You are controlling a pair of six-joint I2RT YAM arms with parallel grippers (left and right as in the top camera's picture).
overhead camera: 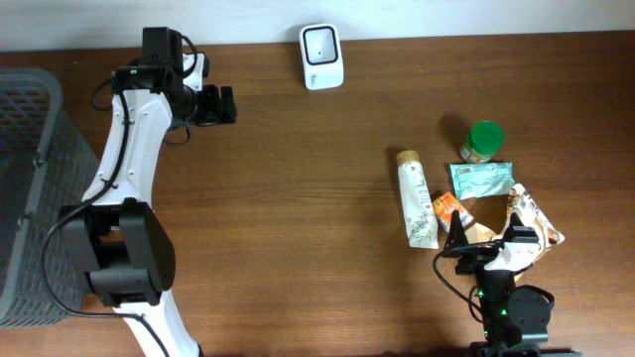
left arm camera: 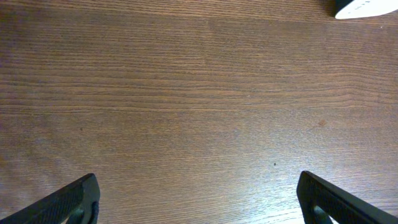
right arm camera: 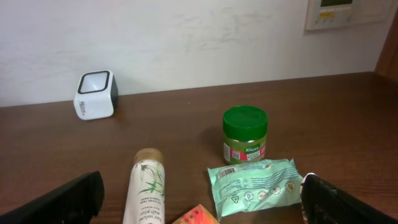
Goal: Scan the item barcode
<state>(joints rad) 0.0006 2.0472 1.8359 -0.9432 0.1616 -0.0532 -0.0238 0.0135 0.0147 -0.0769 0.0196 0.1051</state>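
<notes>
The white scanner [overhead camera: 321,57] stands at the table's far edge; it also shows in the right wrist view as a white box, the scanner [right arm camera: 94,94], against the wall. Several items lie at the right: a white tube [overhead camera: 417,198], a green-lidded jar [overhead camera: 483,142], a teal packet [overhead camera: 482,179] with a printed barcode facing up, an orange packet [overhead camera: 451,210] and a snack bag [overhead camera: 536,220]. My right gripper [overhead camera: 488,238] hangs open just in front of them, holding nothing. My left gripper [overhead camera: 226,104] is open over bare wood, left of the scanner.
A grey mesh basket [overhead camera: 30,178] stands at the left edge of the table. In the right wrist view the tube [right arm camera: 145,190], jar [right arm camera: 245,135] and teal packet [right arm camera: 256,185] lie between my spread fingers. A wall runs behind the scanner.
</notes>
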